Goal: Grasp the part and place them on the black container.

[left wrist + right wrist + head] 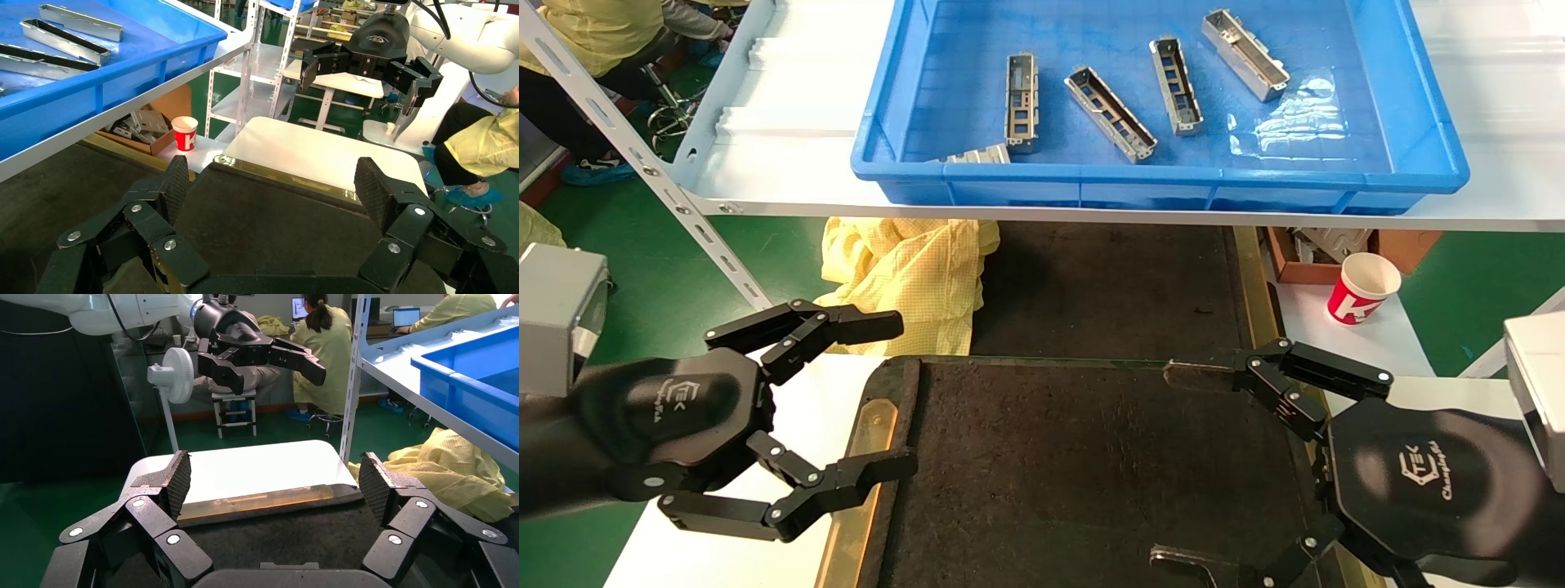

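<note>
- The left tool (pixel 891 398) hangs over the left edge of the black tray (pixel 1091 474). Its fingers are spread wide and hold nothing.
- The right tool (pixel 1181 465) hangs over the right side of the tray. It is wide open too, and empty.
- The small silver metal parts (pixel 1109 114) lie in the blue bin (pixel 1140 184) up on the white shelf (pixel 789 171), well apart from both tools. No part is on the tray yet.
- The job looks like it is just starting. The next step is likely to reach up and pick one part.
- To do it well, a tool should come down from above and close across the thin sides of a part, not along its length.
- The parts in the middle lie apart from each other, so there is room for fingers. One part (pixel 978 155) sits tight against the near wall and would be hard to grab.
- The bin walls stand up, so the tool must lift over the rim.
- The tray is bare and wide, with lots of room. A paper cup (pixel 1362 287) and a yellow cloth (pixel 911 269) sit beside it, out of the way.
</note>
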Robot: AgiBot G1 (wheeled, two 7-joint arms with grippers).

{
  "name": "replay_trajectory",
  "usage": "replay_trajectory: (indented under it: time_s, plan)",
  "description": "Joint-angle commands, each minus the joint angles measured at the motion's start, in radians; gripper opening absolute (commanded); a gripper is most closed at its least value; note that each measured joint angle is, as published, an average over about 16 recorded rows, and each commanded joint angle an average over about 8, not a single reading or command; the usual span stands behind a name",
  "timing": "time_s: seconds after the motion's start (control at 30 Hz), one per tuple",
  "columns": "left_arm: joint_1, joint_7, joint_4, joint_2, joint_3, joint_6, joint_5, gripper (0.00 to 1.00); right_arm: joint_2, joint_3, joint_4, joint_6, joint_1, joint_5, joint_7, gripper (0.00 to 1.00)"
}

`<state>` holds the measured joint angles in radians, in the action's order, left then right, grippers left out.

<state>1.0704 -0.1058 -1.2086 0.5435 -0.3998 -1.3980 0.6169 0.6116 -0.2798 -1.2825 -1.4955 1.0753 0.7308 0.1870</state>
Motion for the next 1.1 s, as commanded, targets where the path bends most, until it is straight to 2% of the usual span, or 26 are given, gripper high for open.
replay_trajectory:
  time_s: [0.03, 0.67, 0.93, 1.1]
  plan:
    - [0.0, 0.0, 0.0, 0.0, 0.0, 0.0, 0.0, 1.0, 0.0, 0.0, 0.0, 0.0, 0.0, 0.0, 0.0, 1.0]
    - [0.0, 0.0, 0.0, 0.0, 0.0, 0.0, 0.0, 0.99, 0.0, 0.0, 0.0, 0.0, 0.0, 0.0, 0.0, 1.0]
    - [0.0, 0.0, 0.0, 0.0, 0.0, 0.0, 0.0, 0.0, 0.0, 0.0, 0.0, 0.0, 0.0, 0.0, 0.0, 1.0]
    - [0.0, 0.0, 0.0, 0.0, 0.0, 0.0, 0.0, 0.0, 0.0, 0.0, 0.0, 0.0, 0.0, 0.0, 0.0, 1.0]
